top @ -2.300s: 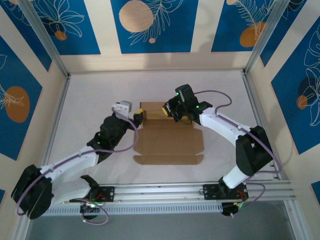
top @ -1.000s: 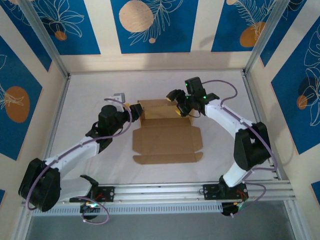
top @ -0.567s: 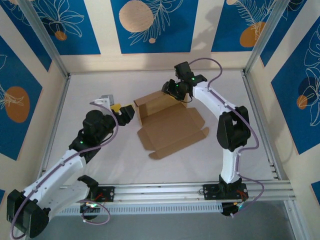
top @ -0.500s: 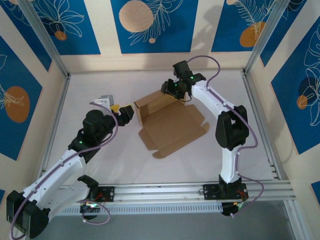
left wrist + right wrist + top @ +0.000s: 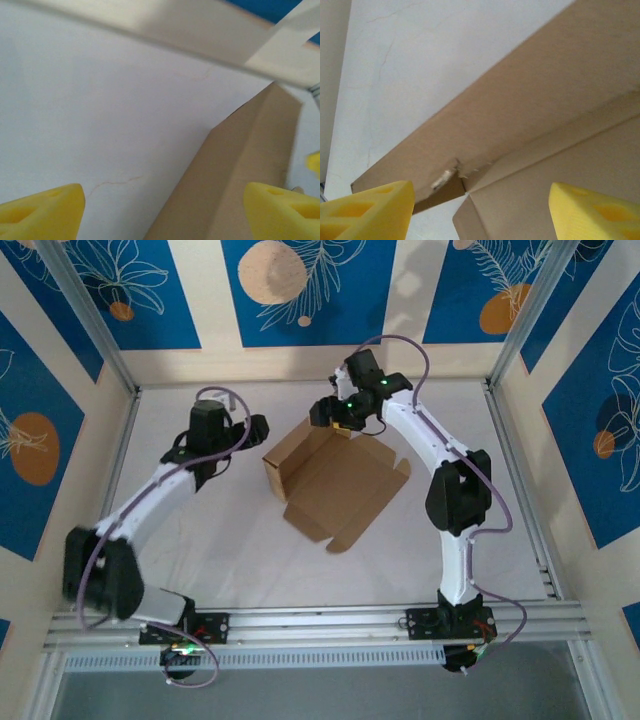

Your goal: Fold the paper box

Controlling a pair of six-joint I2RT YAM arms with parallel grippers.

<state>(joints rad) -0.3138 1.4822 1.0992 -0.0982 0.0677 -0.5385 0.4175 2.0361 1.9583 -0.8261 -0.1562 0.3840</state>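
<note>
A white table (image 5: 200, 540) stands inside cream walls (image 5: 405, 300) hung with blue panels showing orange circles and white leaf outlines. Aluminium frame posts (image 5: 88, 315) rise at the far corners.

The paper box (image 5: 335, 490), plain brown cardboard, lies near the table's middle, turned at an angle. It is partly folded. Its far-left part stands up as walls, and the rest lies open and flat towards the near right, with small flaps at the edges.

My right gripper (image 5: 335, 418) is at the box's far corner. Seen from my right wrist, its yellow fingertips (image 5: 367, 210) stand wide apart, with the raised wall crossing below them. They grip nothing. A small torn spot (image 5: 447, 176) marks that wall near a fold.

My left gripper (image 5: 252, 427) is just beside the box's far-left wall, apart from it. Seen from my left wrist, its fingers are likewise spread wide and hold nothing. The brown wall rises ahead on the right, with bare table to the left.
</note>
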